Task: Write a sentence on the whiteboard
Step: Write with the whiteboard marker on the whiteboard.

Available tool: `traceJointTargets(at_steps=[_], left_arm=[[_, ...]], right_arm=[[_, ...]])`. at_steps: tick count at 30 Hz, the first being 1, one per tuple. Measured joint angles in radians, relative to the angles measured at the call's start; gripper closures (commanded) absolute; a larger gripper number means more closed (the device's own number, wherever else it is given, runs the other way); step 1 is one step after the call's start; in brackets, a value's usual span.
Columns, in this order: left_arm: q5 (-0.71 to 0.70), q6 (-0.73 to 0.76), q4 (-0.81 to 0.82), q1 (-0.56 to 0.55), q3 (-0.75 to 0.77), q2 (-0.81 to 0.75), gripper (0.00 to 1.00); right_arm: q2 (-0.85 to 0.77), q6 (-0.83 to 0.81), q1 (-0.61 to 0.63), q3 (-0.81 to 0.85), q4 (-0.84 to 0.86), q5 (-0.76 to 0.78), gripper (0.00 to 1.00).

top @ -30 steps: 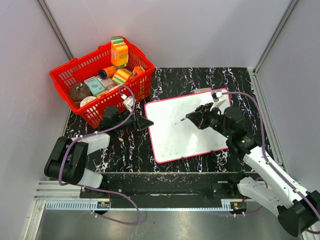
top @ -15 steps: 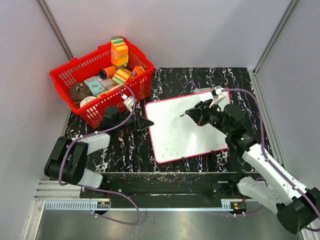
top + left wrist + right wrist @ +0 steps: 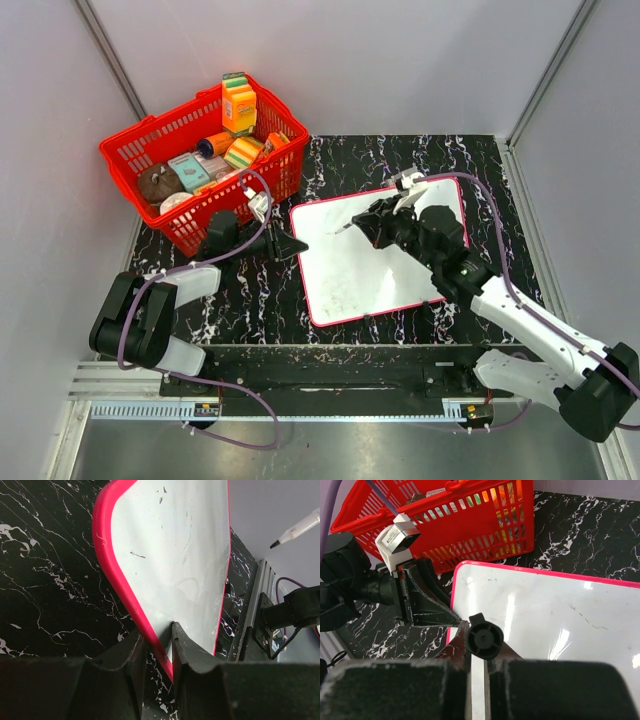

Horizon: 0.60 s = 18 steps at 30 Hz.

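Stretching across the scene, the black marbled desk [image 3: 400, 160] is carrying the whiteboard [image 3: 350, 275], which is sitting tilted around the middle, a little to the right. Its pink-red frame is showing all round, and only faint specks are marking its white face. At the far left, just beside the board's far left corner, the red basket [image 3: 240, 195] is holding packaged groceries, with a juice carton [image 3: 238, 105] standing upright at its far side. Reaching in from the near left, the left claw [image 3: 296, 247] is clenching the board's left edge, its two fingers [image 3: 135, 655] pressing on either side of the frame. Stretching over from the near right, the right claw [image 3: 370, 226] is hovering over the far half of the board, clamped tight around the barrel of a marker [image 3: 346, 229]. The marker's dark tip is pointing left, and in the left wrist view it is standing clear of the board.
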Motion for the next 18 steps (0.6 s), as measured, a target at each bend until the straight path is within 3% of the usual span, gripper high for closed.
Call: traceJointTargets(at_steps=[18], left_arm=[[0.001,0.0,-0.003,0.0,0.006,0.006,1.0]], right_arm=[[0.126,-0.102,0.085,0.0,0.274,0.18,1.0]])
